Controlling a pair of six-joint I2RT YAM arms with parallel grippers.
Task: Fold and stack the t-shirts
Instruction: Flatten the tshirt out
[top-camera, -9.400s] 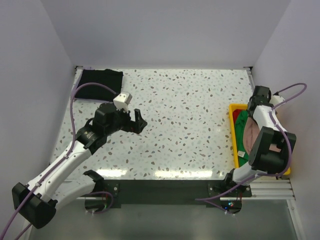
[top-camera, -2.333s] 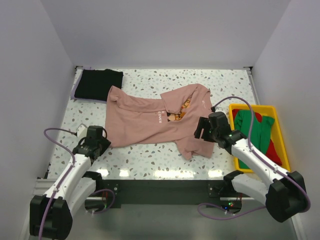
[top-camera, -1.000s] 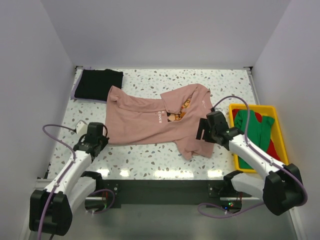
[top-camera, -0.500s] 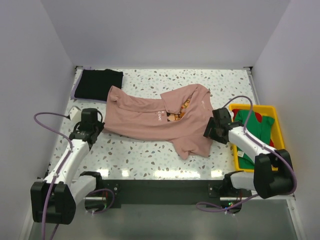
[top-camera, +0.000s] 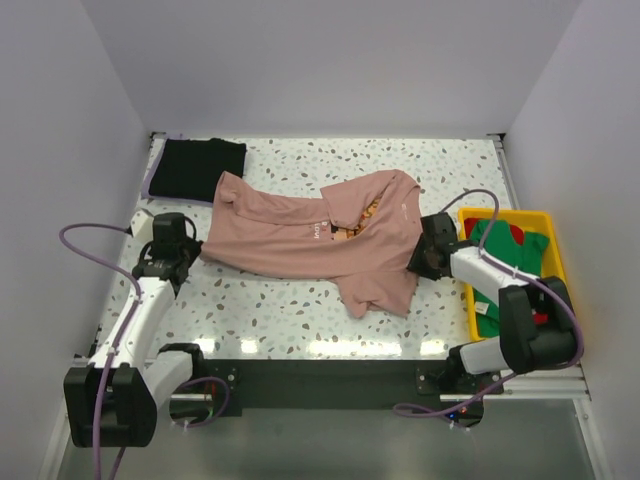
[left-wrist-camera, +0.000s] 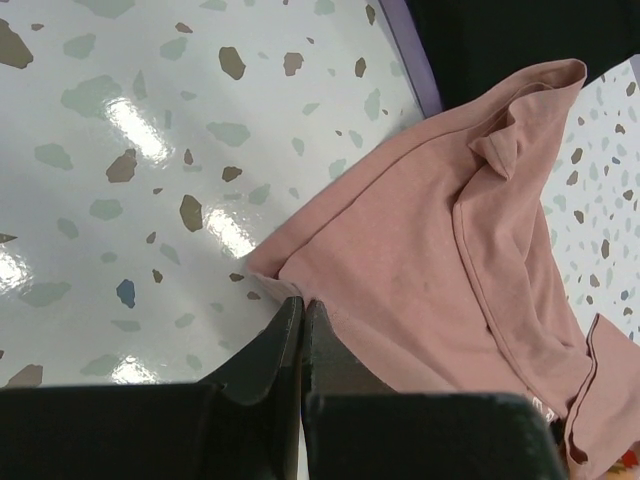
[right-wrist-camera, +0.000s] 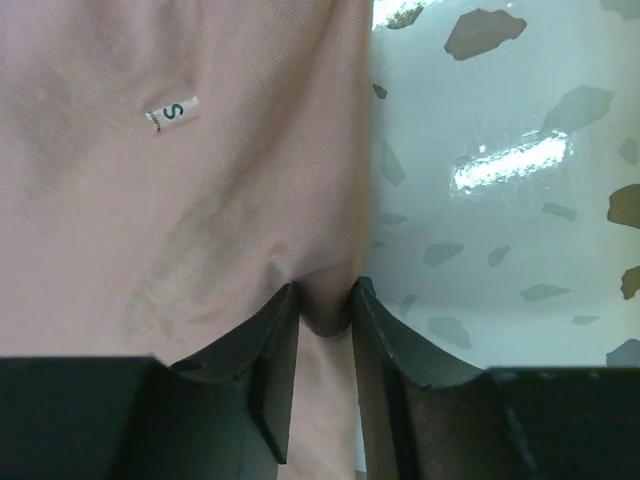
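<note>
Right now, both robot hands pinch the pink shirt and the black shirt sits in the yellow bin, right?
No: the top view shows the black shirt on the table, far left, not in the yellow bin. The left gripper and right gripper do pinch the pink shirt.

Right end effector (right-wrist-camera: 325, 318) sits low at the bottom of the frame, two dark fingers (right-wrist-camera: 258, 365) pointing up. There's a fold of the pink shirt (right-wrist-camera: 150, 220) bunched between the tips, pressing against both! Creases fan out from that pinch up into the cloth. The shirt fills the left half, lying flat, with a small white tag (right-wrist-camera: 172, 113) reading S, tilted, near the top left. Its edge runs straight down the middle to the fingers. Right of that edge is bare speckled counter (right-wrist-camera: 500, 220), glossy, with bright glare streaks.
</note>
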